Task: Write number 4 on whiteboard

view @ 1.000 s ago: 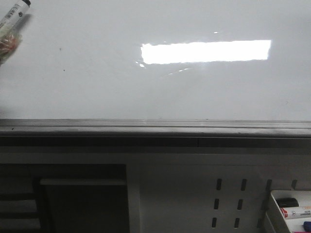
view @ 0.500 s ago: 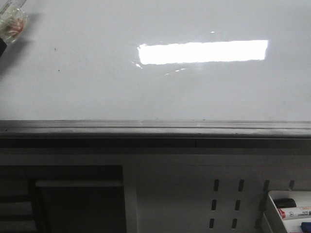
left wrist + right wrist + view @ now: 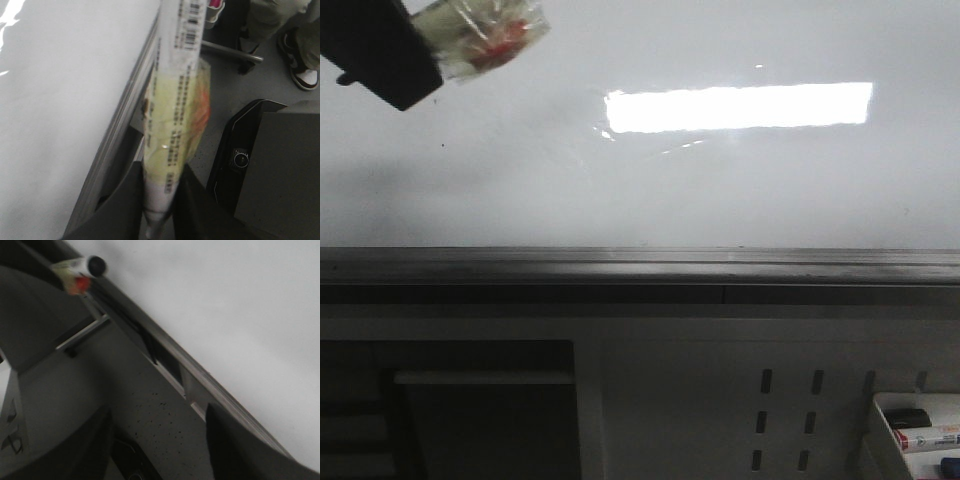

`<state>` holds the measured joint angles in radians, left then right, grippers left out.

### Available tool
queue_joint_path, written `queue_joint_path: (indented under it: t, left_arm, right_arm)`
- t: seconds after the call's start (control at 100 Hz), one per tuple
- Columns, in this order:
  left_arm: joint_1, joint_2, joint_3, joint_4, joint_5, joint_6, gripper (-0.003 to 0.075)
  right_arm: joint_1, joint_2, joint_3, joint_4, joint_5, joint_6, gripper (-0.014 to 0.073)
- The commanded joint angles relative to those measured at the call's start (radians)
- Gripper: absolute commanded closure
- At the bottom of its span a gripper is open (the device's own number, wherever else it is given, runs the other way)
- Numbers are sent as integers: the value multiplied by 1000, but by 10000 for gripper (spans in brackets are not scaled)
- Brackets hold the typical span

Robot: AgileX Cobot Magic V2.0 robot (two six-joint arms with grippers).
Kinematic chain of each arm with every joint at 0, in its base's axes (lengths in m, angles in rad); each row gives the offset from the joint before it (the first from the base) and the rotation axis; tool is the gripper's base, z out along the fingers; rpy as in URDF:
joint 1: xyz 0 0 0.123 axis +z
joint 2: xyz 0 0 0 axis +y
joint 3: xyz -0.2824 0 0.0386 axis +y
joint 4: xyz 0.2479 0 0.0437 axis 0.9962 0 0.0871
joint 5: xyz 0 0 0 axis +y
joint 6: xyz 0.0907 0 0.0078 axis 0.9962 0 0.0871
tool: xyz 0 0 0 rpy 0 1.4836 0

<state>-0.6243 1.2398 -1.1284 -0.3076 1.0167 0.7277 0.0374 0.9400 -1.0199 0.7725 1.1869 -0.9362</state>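
Observation:
The whiteboard (image 3: 720, 190) fills the upper front view, glossy white with a bright rectangular reflection and a dark grey edge rail (image 3: 640, 265). No number 4 shows on it, only tiny dark specks. My left gripper (image 3: 425, 45) is at the board's top left, shut on a white marker (image 3: 485, 38) wrapped in yellowish and red tape. In the left wrist view the marker (image 3: 175, 100) runs up from between the shut jaws (image 3: 160, 195), beside the board (image 3: 60, 100). My right gripper (image 3: 160, 440) is open and empty below the rail; the marker's black end (image 3: 95, 265) shows far off.
A grey perforated panel (image 3: 720, 400) with slots lies below the rail. A white tray (image 3: 885, 435) with spare markers sits at the lower right. A dark opening with a shelf (image 3: 480, 400) is at the lower left. A black box (image 3: 270, 165) and a person's shoes (image 3: 300, 60) are on the floor.
My left gripper has come further into the front view from the top-left corner, moving right over the board with the marker still held.

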Motion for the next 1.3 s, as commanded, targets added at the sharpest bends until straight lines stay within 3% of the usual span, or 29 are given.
queue_joint_path:
  t: [0.0,0.24,0.39,1.02,1.11,1.29]
  left_arm:
    - [-40,17,-60,-38,-23,32,741]
    - [-111,67,-95,-41,-45,88,741]
    - [-125,70,-95,-41,-52,110,741]
    - [-125,70,-95,-41,-67,120,741]
    - [-125,70,-95,-41,-71,120,741]
    - [-125,70,-95,-41,-73,120,741]
  right_arm:
    - [73,60,-72,72,3,-121,232]
    - [301,201,-117,39,-125,-346,232]
    - [383,266,-117,39,-207,-388,232]
    - [402,325,-117,93,-235,-421,237]
    - [402,332,-117,93,-227,-421,300]
    - [402,335,-117,117,-224,-421,513]
